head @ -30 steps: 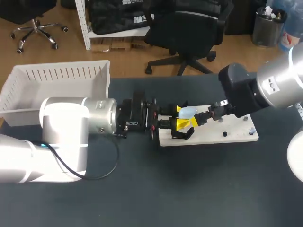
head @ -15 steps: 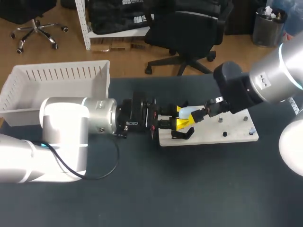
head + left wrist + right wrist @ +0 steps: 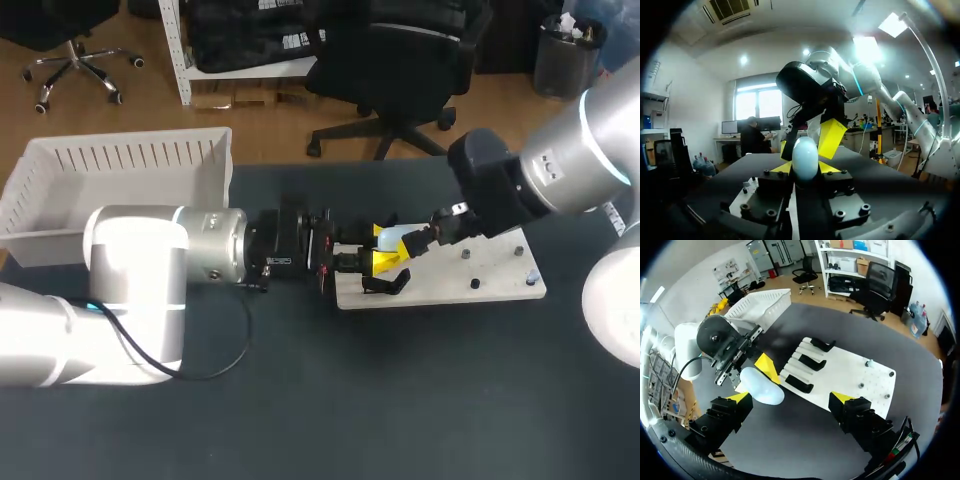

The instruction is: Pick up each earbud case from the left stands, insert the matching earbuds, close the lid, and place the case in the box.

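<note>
Left tool [image 3: 805, 169] (in from 9 o'clock) is clamped on the earbud case [image 3: 805, 152]; right tool [image 3: 790, 399] stands spread apart around it. On the desk [image 3: 400, 400], a white box [image 3: 130, 160] at 10 o'clock, a white board [image 3: 500, 285] at 3 o'clock, the case over its 9 o'clock end.

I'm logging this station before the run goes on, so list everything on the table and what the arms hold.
earbud case: one, pale blue-white, held over the board's end.
board: one, white, flat on the table, right of middle.
stands: three, black, side by side on the board's end nearest the left gripper.
pegs: about four, small, on the board's other end.
box: one, white with a slatted wall, at the table's far left corner.
table: one, dark.
left gripper: yellow tips, shut on the earbud case.
right gripper: yellow tips, open, close beside the case.
</note>
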Robot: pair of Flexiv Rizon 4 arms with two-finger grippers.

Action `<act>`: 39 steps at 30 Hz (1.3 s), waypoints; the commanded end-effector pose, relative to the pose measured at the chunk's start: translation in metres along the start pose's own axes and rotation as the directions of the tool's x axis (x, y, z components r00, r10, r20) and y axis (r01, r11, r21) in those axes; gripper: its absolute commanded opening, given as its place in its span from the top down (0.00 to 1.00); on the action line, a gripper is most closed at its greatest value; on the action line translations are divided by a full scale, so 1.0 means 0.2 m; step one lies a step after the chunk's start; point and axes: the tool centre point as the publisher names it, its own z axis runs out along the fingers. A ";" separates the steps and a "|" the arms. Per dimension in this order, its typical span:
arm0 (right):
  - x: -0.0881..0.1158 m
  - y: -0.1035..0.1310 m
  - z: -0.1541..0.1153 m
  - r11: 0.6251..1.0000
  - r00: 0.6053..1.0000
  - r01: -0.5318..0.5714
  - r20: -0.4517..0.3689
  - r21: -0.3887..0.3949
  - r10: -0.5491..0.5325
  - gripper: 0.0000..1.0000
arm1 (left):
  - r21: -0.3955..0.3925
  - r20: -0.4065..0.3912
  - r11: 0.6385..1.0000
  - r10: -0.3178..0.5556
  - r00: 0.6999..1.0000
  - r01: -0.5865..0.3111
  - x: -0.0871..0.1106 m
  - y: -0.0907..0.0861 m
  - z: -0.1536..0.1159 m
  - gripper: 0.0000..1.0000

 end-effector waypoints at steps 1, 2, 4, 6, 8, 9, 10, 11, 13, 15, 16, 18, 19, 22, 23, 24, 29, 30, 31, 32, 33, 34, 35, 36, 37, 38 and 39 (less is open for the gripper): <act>0.00 0.00 0.01 1.000 1.000 -0.006 0.009 0.017 0.005 0.00 | -0.003 0.004 1.000 0.003 1.000 -0.003 0.01 0.00 0.00 1.00; 0.00 0.00 0.01 1.000 1.000 -0.007 0.011 0.018 0.007 0.00 | -0.003 0.004 1.000 0.003 1.000 -0.003 0.01 0.00 0.00 1.00; -0.01 0.00 0.01 1.000 1.000 -0.008 0.015 0.021 0.008 0.00 | -0.003 0.004 1.000 0.003 1.000 -0.003 0.01 0.00 0.00 1.00; -0.01 0.00 0.00 1.000 1.000 -0.009 0.022 0.025 0.008 0.00 | -0.003 0.004 1.000 0.003 1.000 -0.003 0.01 0.00 0.00 1.00; -0.02 0.00 -0.01 1.000 1.000 -0.009 0.029 0.029 0.008 0.00 | -0.003 0.004 1.000 0.003 1.000 -0.003 0.01 0.00 0.00 1.00; -0.03 0.00 -0.02 1.000 0.999 -0.008 0.031 0.029 0.007 0.00 | -0.003 0.004 1.000 0.003 1.000 -0.003 0.01 0.00 0.00 1.00; -0.03 0.00 -0.02 1.000 0.999 -0.008 0.035 0.030 0.007 0.00 | -0.003 0.004 1.000 0.003 1.000 -0.003 0.01 0.00 0.00 1.00; -0.04 0.00 -0.03 0.999 0.999 -0.008 0.039 0.032 0.006 0.00 | -0.003 0.004 1.000 0.003 1.000 -0.003 0.01 0.00 0.00 1.00; -0.05 0.00 -0.04 0.999 0.999 -0.008 0.045 0.032 0.006 0.00 | -0.003 0.004 1.000 0.003 1.000 -0.003 0.01 0.00 0.00 1.00; -0.06 0.00 -0.05 0.999 0.999 -0.008 0.052 0.032 0.006 0.00 | -0.003 0.004 1.000 0.003 1.000 -0.003 0.01 0.00 0.00 1.00; -0.06 0.00 -0.06 0.999 0.998 -0.009 0.058 0.033 0.007 0.00 | -0.003 0.004 1.000 0.003 1.000 -0.003 0.01 0.00 0.00 1.00; -0.08 -0.02 -0.09 0.999 0.997 -0.008 0.078 0.045 0.004 0.00 | -0.003 0.004 1.000 0.003 1.000 -0.003 0.01 0.00 0.00 1.00; -0.09 -0.03 -0.11 0.999 0.996 -0.008 0.088 0.051 0.004 0.00 | -0.003 0.004 1.000 0.003 1.000 -0.003 0.01 0.00 0.00 1.00; -0.11 -0.07 -0.18 0.995 0.993 -0.004 0.121 0.095 -0.007 0.00 | -0.003 0.004 1.000 0.003 1.000 -0.003 0.01 0.00 0.00 1.00; -0.11 -0.09 -0.21 0.994 0.993 -0.005 0.120 0.109 -0.008 0.00 | -0.003 0.004 1.000 0.003 1.000 -0.003 0.01 0.00 0.00 1.00; -0.11 -0.11 -0.23 0.991 0.993 -0.004 0.121 0.131 -0.011 0.00 | -0.003 0.004 1.000 0.003 1.000 -0.003 0.01 0.00 0.00 1.00; -0.07 -0.25 -0.33 0.957 1.000 0.019 0.011 0.290 -0.023 0.00 | -0.003 0.004 1.000 0.003 1.000 -0.003 0.01 0.00 0.00 1.00; -0.04 -0.29 -0.33 0.945 0.999 0.025 -0.045 0.327 -0.011 0.00 | -0.003 0.004 1.000 0.003 1.000 -0.003 0.01 0.00 0.00 1.00; -0.02 -0.32 -0.33 0.937 0.997 0.021 -0.081 0.350 0.008 0.00 | -0.003 0.004 1.000 0.003 1.000 -0.003 0.01 0.00 0.00 1.00; 0.00 -0.35 -0.33 0.924 0.992 0.031 -0.121 0.381 0.017 0.00 | -0.003 0.004 1.000 0.003 1.000 -0.003 0.01 0.00 0.00 1.00; 0.04 -0.40 -0.33 0.905 0.984 0.044 -0.175 0.424 0.034 0.00 | -0.003 0.004 1.000 0.003 1.000 -0.003 0.01 0.00 0.00 1.00; 0.07 -0.42 -0.32 0.897 0.979 0.047 -0.201 0.440 0.047 0.00 | -0.003 0.004 1.000 0.003 1.000 -0.003 0.01 0.00 0.00 1.00; 0.10 -0.45 -0.31 0.888 0.971 0.046 -0.228 0.457 0.067 0.00 | -0.003 0.004 1.000 0.003 1.000 -0.003 0.01 0.00 0.00 1.00; 0.13 -0.47 -0.30 0.881 0.966 0.053 -0.247 0.470 0.073 0.00 | -0.003 0.004 1.000 0.003 1.000 -0.003 0.01 0.00 0.00 1.00; 0.15 -0.48 -0.29 0.875 0.962 0.056 -0.260 0.480 0.081 0.00 | -0.003 0.004 1.000 0.003 1.000 -0.003 0.01 0.00 0.00 1.00; 0.19 -0.51 -0.27 0.869 0.955 0.058 -0.281 0.491 0.095 0.00 | -0.003 0.004 1.000 0.003 1.000 -0.003 0.01 0.00 0.00 1.00; 0.20 -0.52 -0.26 0.866 0.951 0.061 -0.293 0.497 0.101 0.00 | -0.003 0.004 1.000 0.003 1.000 -0.003 0.01 0.00 0.00 1.00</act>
